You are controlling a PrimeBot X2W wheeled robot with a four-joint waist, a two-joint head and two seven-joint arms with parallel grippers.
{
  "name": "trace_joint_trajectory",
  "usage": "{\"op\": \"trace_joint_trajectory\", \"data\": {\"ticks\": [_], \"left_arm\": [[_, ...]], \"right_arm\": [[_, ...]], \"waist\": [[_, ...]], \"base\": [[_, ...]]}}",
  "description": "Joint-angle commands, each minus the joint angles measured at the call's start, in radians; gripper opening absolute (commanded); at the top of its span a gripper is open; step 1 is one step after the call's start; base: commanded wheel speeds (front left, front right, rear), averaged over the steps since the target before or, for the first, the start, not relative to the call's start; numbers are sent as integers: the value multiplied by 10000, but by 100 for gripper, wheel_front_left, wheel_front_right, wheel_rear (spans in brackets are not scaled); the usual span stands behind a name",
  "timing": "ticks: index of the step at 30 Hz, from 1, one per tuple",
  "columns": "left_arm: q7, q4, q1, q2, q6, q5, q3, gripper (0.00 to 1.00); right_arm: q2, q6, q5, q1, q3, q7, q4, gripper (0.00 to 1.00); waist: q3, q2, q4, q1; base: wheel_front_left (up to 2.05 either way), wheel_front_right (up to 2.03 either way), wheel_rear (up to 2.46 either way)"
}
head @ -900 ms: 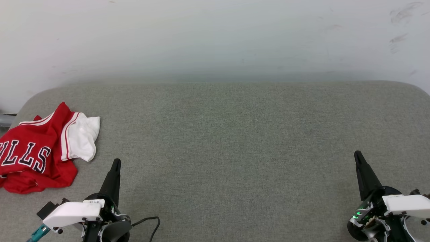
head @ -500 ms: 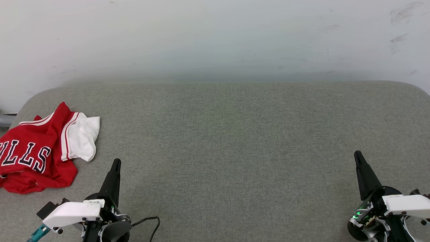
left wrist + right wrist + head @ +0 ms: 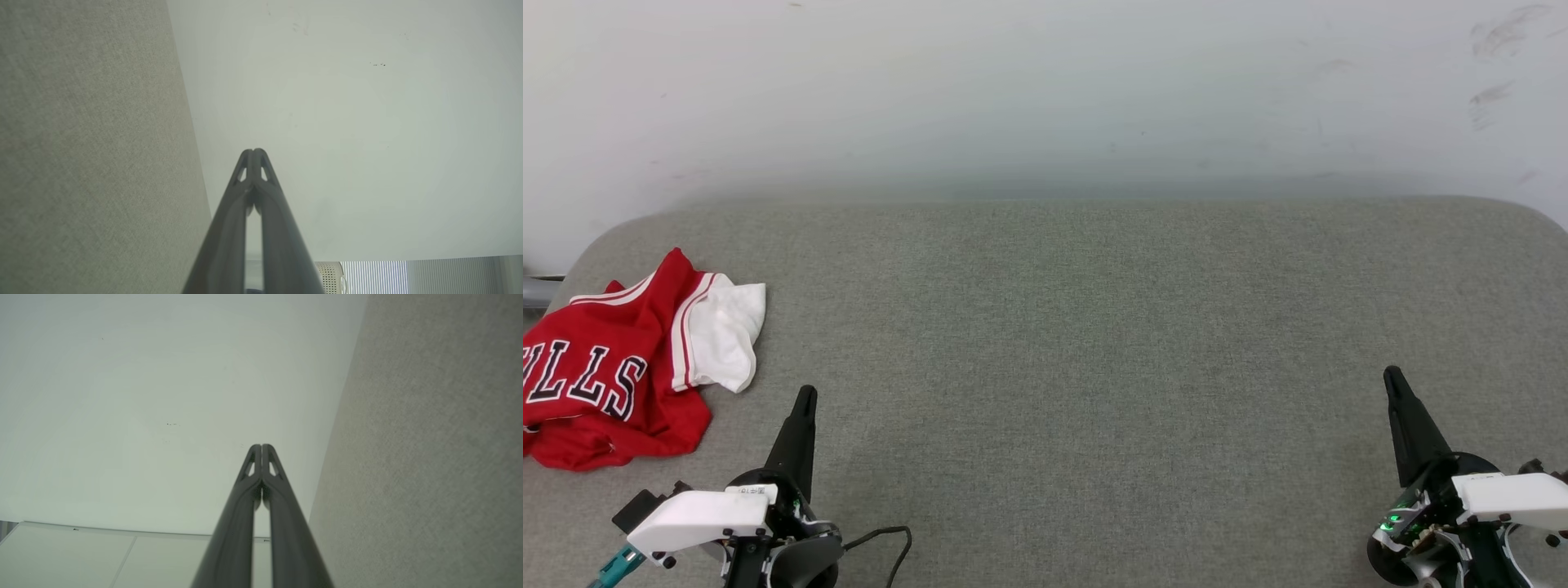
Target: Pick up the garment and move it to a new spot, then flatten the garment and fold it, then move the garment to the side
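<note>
Nearest, at the lower left of the head view, the left hand (image 3: 805, 394) points its two dark fingers up and away over the grey fabric tabletop (image 3: 1094, 343). The fingers are pressed together and nothing is between them. The left wrist view shows the same hand (image 3: 253, 152) with its tips meeting and only a thin slit lower down. A black cable (image 3: 886, 539) loops beside its wrist. At the lower right, the right hand (image 3: 1391, 376) is likewise closed tight and empty, with small green lights (image 3: 1396, 517) glowing at its base. In the right wrist view its tips (image 3: 261, 446) touch, with the fabric surface on one side and pale wall on the other.

A little farther, left of the left hand and apart from it, the garment (image 3: 613, 367) lies crumpled on the tabletop by its left edge. It is a red jersey whose black, white-outlined letters read upright, and its white sleeve (image 3: 719, 335) is turned toward the middle. The left border of the head view cuts it off.

Beyond the tabletop's rounded far edge stands a scuffed white wall (image 3: 1045, 98).
</note>
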Motion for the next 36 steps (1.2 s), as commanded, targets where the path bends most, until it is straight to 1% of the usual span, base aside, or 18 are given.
{"op": "trace_joint_trajectory", "data": {"ticks": [1,13,14,20,25,30,36], "left_arm": [[36,14,-99,-7,-29,18,17,0],[-19,93,61,-11,4,2,-21,0],[-21,184,148,-27,6,2,-28,100],[-288,145,332,-37,9,91,-170,100],[-534,141,411,-34,7,407,-140,100],[-768,172,478,-31,5,1046,39,100],[-1030,38,538,-27,3,1854,331,100]], "right_arm": [[33,-3,37,-100,0,14,5,0],[0,0,-8,67,11,-9,90,0],[2,0,-8,149,19,-12,192,100],[5,0,-200,290,198,-282,228,100],[5,0,-515,304,270,-529,230,100],[6,0,-1226,289,226,-764,320,100],[7,0,-2540,240,74,-1027,201,100]], "waist": [[0,0,0,0],[0,0,0,0],[1,0,0,1],[9,0,-6,1],[15,0,-12,1],[15,0,-20,1],[23,0,-39,1]], "base": [[0,0,0],[0,0,0],[0,0,0],[0,0,0],[0,0,0],[0,0,0],[0,0,0]]}}
